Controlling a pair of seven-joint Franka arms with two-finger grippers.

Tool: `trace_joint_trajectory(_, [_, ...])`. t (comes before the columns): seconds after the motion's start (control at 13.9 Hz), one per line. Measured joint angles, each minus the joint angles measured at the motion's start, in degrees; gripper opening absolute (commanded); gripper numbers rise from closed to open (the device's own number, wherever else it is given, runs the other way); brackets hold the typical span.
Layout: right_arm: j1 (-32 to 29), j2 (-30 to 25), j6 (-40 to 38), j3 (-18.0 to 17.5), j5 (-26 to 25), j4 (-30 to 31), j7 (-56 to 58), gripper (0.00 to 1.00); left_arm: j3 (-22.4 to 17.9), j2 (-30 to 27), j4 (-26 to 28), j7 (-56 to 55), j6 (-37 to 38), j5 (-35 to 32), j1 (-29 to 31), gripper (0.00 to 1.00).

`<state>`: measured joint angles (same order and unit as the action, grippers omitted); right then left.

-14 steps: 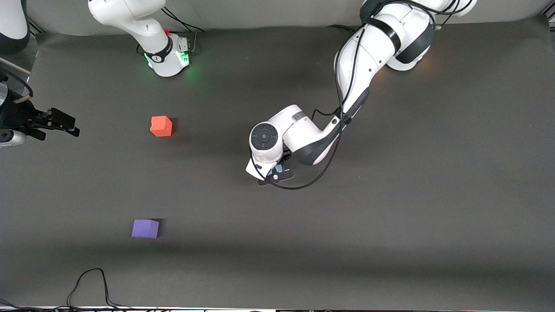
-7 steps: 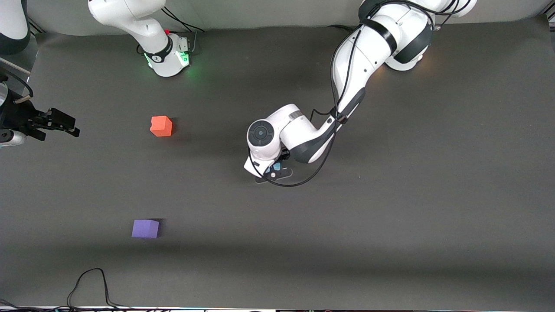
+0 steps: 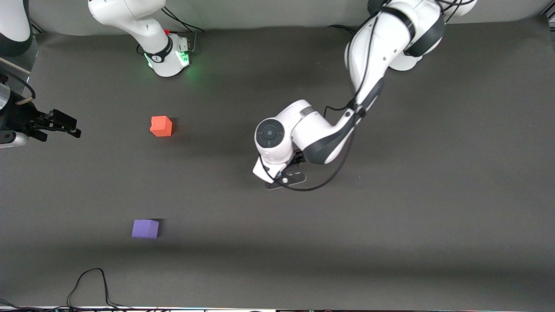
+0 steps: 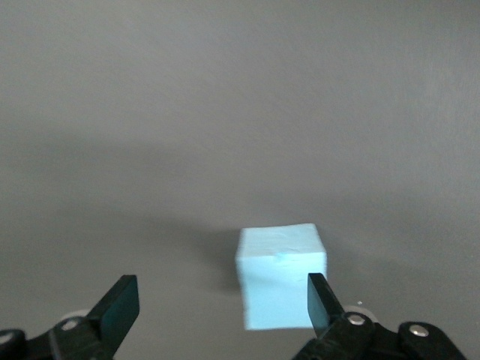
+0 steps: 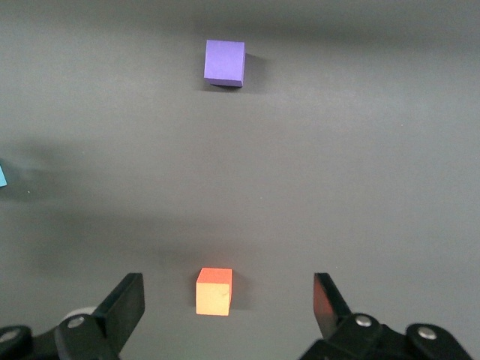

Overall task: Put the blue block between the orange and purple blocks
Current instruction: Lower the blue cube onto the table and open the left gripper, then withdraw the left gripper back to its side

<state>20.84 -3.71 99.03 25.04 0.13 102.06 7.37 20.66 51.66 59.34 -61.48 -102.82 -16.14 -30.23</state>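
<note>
The blue block (image 4: pixel 281 274) sits on the dark mat below my open left gripper (image 4: pixel 220 289). In the front view the left hand (image 3: pixel 284 177) hangs low over mid-table and hides the block. The orange block (image 3: pixel 161 126) lies toward the right arm's end of the table. The purple block (image 3: pixel 145 228) lies nearer the camera than the orange one. My right gripper (image 3: pixel 69 125) waits open and empty over the right arm's end. Its wrist view shows its fingers apart (image 5: pixel 228 289), with the orange block (image 5: pixel 214 291) and purple block (image 5: pixel 225 62) below.
A black cable (image 3: pixel 93 286) loops onto the mat at the edge nearest the camera. The right arm's base (image 3: pixel 167 56) stands at the back, with a green light on it. The grey mat (image 3: pixel 390 216) covers the whole table.
The left hand has shifted a little toward the left arm's end and nearer the camera. The sliver of blue seen under it earlier is now covered. The right arm has not moved.
</note>
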Motion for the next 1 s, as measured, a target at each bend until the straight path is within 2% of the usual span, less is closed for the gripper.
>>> trace_joint_trajectory(0.14, [0.0, 0.0, 0.0, 0.0, 0.0, 0.02, 0.0, 1.0, 0.05, -4.44, -0.13, 1.82, 4.14, 2.08, 2.97, 1.0])
trace_joint_trajectory(0.43, [0.0, 0.0, 0.01, 0.0, 0.0, 0.09, 0.0, 1.0, 0.29, -14.06, 1.3, 10.94, 11.47, 4.86, 13.54, 1.0])
trace_joint_trajectory(0.72, [-0.01, 0.0, 0.03, 0.0, 0.0, 0.26, 0.0, 1.0, 0.33, -22.09, 6.19, 27.7, 15.06, 5.18, 24.0, 1.0])
trace_joint_trajectory(1.0, [-0.01, 0.0, 0.39, 0.0, 0.0, 0.66, 0.0, 1.0, -0.52, -29.14, 13.44, 38.19, 15.34, 5.44, 32.19, 1.0])
